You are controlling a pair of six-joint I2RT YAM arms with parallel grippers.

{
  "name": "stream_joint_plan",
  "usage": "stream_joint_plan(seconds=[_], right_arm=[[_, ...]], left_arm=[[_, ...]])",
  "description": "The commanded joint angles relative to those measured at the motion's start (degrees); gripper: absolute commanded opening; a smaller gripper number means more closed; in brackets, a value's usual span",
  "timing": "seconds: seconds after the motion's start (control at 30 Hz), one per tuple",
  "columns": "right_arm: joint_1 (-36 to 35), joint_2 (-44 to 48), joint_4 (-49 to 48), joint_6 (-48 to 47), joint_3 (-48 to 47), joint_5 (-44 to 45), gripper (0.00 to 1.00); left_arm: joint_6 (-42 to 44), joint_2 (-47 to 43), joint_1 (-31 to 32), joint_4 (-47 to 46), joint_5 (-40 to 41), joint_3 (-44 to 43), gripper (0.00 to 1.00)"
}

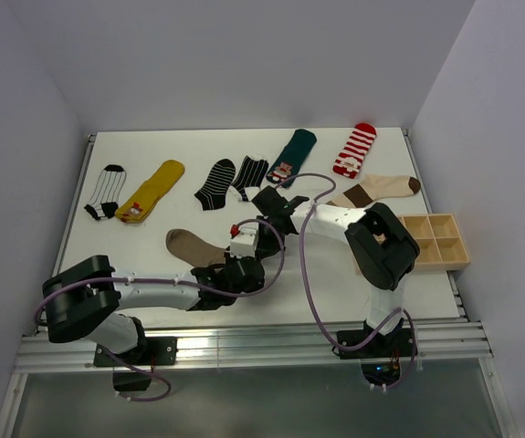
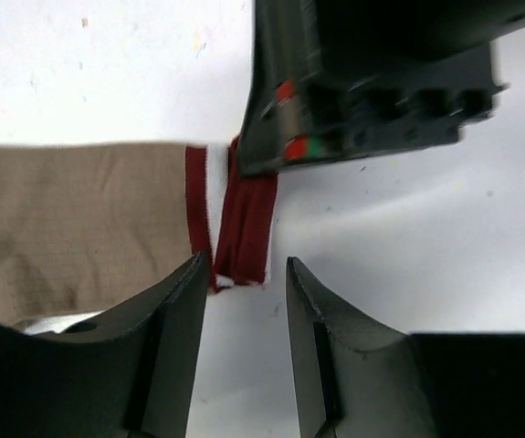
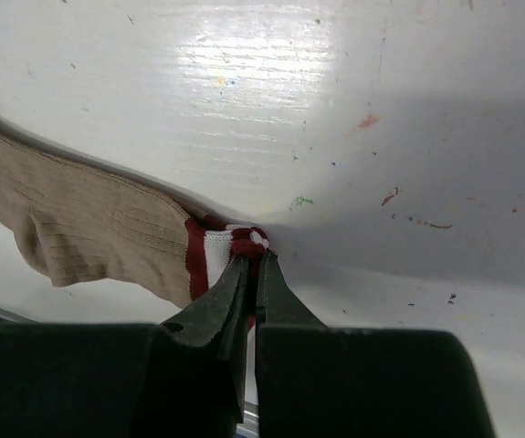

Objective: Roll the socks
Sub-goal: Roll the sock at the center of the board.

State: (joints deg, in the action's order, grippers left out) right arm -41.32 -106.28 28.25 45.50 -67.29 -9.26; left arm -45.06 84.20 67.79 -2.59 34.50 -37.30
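your right gripper [image 3: 255, 260] pinching red-and-white striped cuff [image 3: 218, 248] of tan-brown ribbed fabric sock [image 3: 89, 228], mid white table [image 1: 152, 146] | left gripper [image 2: 246, 265] spread, tips at cuff end | risk: your grippers collide, or cuff slips | compartmented wooden tray [image 1: 451, 253], right edge: visible cells look empty

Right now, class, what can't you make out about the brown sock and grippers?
Top external: cuff of the brown sock, mostly hidden under both arms.
Left wrist: its toe, cut off by the left edge.
Right wrist: cuff fold inside the right gripper, hidden by its fingers.
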Motion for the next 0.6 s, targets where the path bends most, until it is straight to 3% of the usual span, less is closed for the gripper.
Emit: stream_joint_plan(seconds=[0.0, 0.33, 0.57], right_arm=[[-0.6, -0.3, 1.1, 0.3, -0.7, 0.8, 0.00], [-0.6, -1.8, -0.1, 0.7, -0.7, -1.2, 0.00], [-0.6, -2.3, -0.9, 1.1, 0.0, -1.9, 0.00]], left_arm=[[2.8, 0.4, 2.4, 1.3, 8.7, -4.2, 0.44], [6.6, 3.2, 3.8, -4.2, 6.3, -3.1, 0.43], [8.1, 7.0, 3.8, -7.3, 6.3, -2.6, 0.36]])
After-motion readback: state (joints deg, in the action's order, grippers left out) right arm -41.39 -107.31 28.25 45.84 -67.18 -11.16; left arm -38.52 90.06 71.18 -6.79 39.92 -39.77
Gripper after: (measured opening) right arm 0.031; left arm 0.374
